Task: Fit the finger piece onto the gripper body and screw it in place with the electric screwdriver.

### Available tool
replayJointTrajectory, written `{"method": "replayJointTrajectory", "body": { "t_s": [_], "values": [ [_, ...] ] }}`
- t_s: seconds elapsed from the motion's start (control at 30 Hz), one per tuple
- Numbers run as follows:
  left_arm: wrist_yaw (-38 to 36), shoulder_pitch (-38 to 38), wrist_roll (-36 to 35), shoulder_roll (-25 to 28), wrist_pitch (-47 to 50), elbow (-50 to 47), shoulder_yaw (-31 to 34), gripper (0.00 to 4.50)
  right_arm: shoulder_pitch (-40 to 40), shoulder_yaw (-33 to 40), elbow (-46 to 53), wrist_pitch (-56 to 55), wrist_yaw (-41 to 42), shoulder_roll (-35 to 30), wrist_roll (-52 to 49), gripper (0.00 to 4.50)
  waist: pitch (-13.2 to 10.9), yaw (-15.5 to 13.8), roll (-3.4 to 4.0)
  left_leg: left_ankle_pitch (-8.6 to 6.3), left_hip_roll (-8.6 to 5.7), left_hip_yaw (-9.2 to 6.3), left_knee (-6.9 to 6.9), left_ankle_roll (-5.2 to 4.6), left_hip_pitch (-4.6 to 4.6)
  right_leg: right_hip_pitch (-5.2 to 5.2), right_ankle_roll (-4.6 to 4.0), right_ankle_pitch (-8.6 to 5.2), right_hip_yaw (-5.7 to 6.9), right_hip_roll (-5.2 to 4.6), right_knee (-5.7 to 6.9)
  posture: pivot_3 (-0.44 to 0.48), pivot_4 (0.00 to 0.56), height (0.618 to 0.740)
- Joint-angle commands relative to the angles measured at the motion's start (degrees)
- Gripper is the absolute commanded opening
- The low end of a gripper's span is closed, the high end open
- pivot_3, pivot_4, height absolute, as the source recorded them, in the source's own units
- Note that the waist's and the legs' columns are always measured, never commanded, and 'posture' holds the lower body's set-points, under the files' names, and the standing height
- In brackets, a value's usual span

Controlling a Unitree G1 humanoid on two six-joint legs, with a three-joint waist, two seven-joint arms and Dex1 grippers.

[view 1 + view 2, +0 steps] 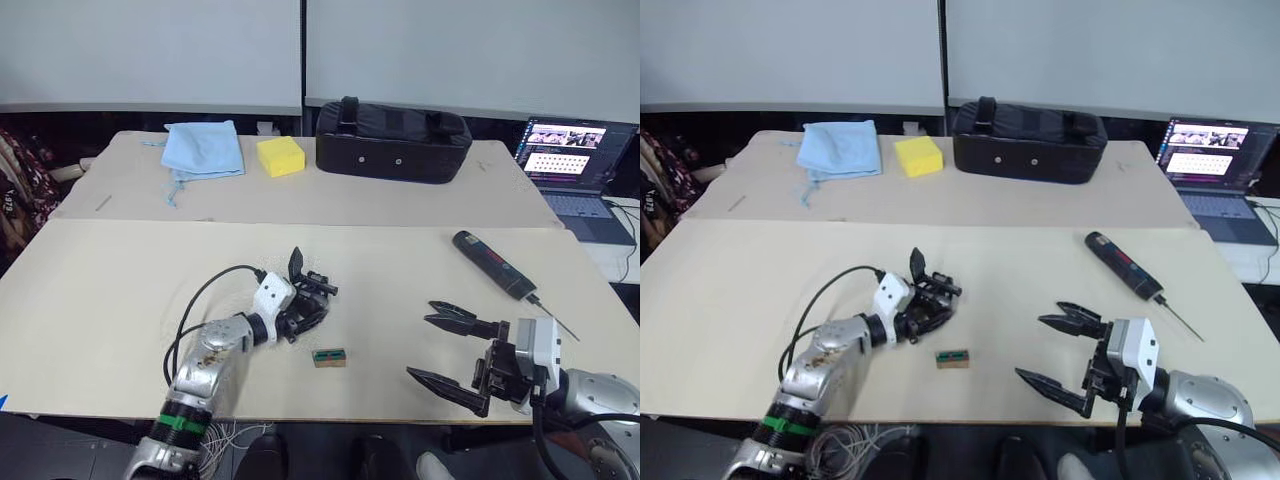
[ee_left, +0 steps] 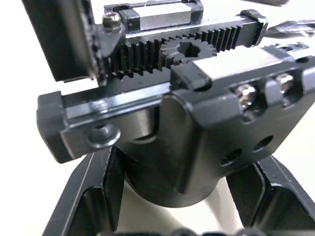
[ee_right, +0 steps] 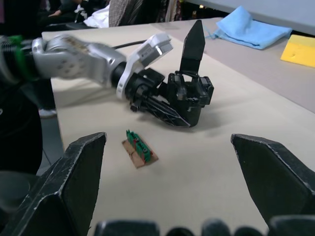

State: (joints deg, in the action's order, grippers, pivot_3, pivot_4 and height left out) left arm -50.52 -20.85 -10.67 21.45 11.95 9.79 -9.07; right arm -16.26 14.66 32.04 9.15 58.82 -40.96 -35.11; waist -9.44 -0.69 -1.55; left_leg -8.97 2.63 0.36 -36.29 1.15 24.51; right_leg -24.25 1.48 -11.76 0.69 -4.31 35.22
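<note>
The gripper body (image 1: 316, 297) lies tilted on the near table, left of centre. My left gripper (image 1: 298, 318) is shut on its rounded base, one finger (image 2: 91, 196) on each side. The finger piece (image 3: 193, 46) stands upright on the body's toothed slide, pointing up. The electric screwdriver (image 1: 493, 264) lies flat at the right, its thin bit toward the table's right edge. My right gripper (image 1: 420, 344) hovers open near the front edge, between the body and the screwdriver, with nothing between its fingers.
A small green part on a brown card (image 1: 329, 357) lies in front of the gripper body. On the far table sit a black zipped bag (image 1: 392, 140), a yellow sponge (image 1: 280, 155) and a blue cloth (image 1: 205, 148). A laptop (image 1: 575, 165) stands at the right.
</note>
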Motion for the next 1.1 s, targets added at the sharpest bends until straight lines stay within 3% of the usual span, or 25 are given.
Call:
{"method": "replayJointTrajectory", "body": {
  "t_s": [0.03,0.2,0.53,0.57,0.67,0.7,0.87,1.1],
  "values": [
    [-9.4,-6.7,-1.4,1.4,-9.4,7.0,0.4,2.35,0.0,2.6,0.8,-0.4,1.6,-1.1,-1.9,4.5,0.0,-0.1,0.0,0.01,0.0,0.0,0.0,-0.02,0.04,-0.02,0.0,0.0,0.0,-0.01,-0.01,0.0,0.15,0.74],
    [-19.0,-14.6,1.3,1.2,-21.0,22.3,-2.1,2.35,0.6,3.5,-0.1,-0.2,3.1,-2.4,-2.1,4.5,0.0,-0.8,-0.02,0.03,-0.08,0.0,-0.02,-0.06,0.26,-0.04,0.05,0.02,0.0,-0.06,-0.17,0.0,0.15,0.74],
    [-22.0,-19.6,3.1,-3.0,-24.5,34.8,-1.6,2.35,0.1,2.8,1.4,0.3,2.9,-2.4,-2.2,4.5,0.0,-1.2,-0.06,0.02,-0.08,-0.01,-0.08,-0.11,0.3,-0.03,0.1,0.04,0.0,-0.03,-0.14,0.0,0.15,0.74],
    [-21.8,-19.7,3.0,-3.0,-23.8,35.0,-1.4,2.85,0.1,2.8,1.4,0.3,2.8,-2.4,-2.2,4.5,0.0,-1.3,-0.06,0.03,-0.08,0.0,-0.08,-0.11,0.28,-0.02,0.1,0.04,0.0,-0.03,-0.13,0.0,0.15,0.74],
    [-21.1,-19.2,3.7,-2.5,-23.8,34.8,-1.4,4.31,0.4,2.7,1.0,0.2,2.6,-2.3,-2.1,4.5,0.0,-1.3,-0.05,0.03,-0.07,-0.01,-0.11,-0.11,0.23,0.03,0.11,0.05,0.0,-0.03,-0.12,0.0,0.15,0.74],
    [-20.5,-18.8,3.7,-2.4,-23.7,34.3,-1.2,4.45,0.4,2.6,0.8,0.2,2.5,-2.2,-2.1,4.5,0.0,-1.3,-0.05,0.03,-0.07,-0.01,-0.11,-0.11,0.21,0.04,0.11,0.05,0.0,-0.03,-0.12,0.0,0.15,0.74],
    [-13.6,-13.6,3.7,-1.7,-21.2,26.3,1.1,4.45,0.3,2.2,0.7,-0.3,1.7,-1.4,-1.6,4.5,0.0,-0.9,-0.05,0.02,-0.04,-0.01,-0.1,-0.11,0.19,0.03,0.11,0.04,0.0,-0.02,-0.09,0.0,0.15,0.74],
    [-7.6,-2.5,2.1,-0.5,-12.4,7.1,2.2,4.45,2.2,-0.3,-0.4,-0.5,0.6,0.2,-0.6,4.5,0.0,0.1,-0.01,0.02,0.02,-0.01,-0.09,-0.11,0.06,0.08,0.08,0.05,-0.02,-0.01,0.0,0.0,0.15,0.74]
  ]
}}
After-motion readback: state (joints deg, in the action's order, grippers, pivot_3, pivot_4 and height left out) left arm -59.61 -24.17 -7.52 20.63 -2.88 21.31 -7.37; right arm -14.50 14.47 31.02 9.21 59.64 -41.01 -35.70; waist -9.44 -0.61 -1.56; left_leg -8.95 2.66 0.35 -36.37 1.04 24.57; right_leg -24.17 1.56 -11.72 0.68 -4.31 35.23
